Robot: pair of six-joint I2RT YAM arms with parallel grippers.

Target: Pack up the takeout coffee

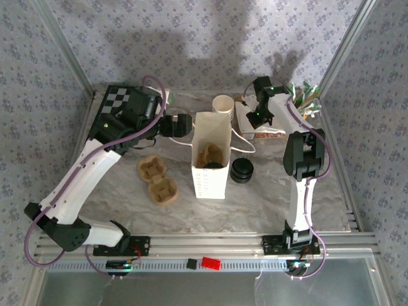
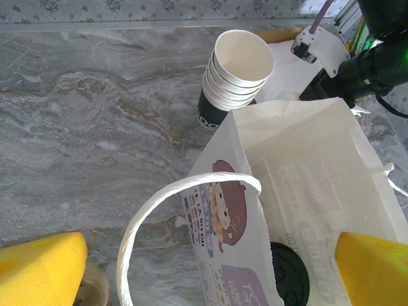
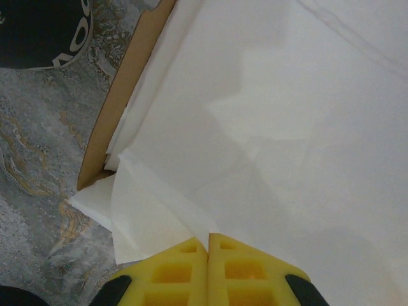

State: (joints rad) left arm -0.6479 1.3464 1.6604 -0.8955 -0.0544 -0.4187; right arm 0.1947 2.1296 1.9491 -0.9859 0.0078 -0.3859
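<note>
The white paper bag [image 1: 210,153] stands open mid-table. Inside it the takeout coffee [image 1: 214,165] shows as a round black lid [image 2: 290,273], beside a brown carrier piece [image 1: 210,153]; the cup's sides are hidden by the bag wall. My left gripper [image 2: 209,248] is open, its yellow fingers [image 2: 38,271] straddling the bag's left wall and looped handle [image 2: 185,191]; from above it sits at the bag's far left corner [image 1: 182,125]. My right gripper [image 3: 208,245] is shut on the corner of a white napkin [image 3: 166,210], over the napkin pile [image 1: 245,118] at the back right.
A stack of lidless cups [image 2: 236,76] stands just behind the bag. A stack of black lids [image 1: 241,170] sits right of the bag. One brown pulp carrier lies to its left. Green packets [image 1: 309,95] stand in the back right corner.
</note>
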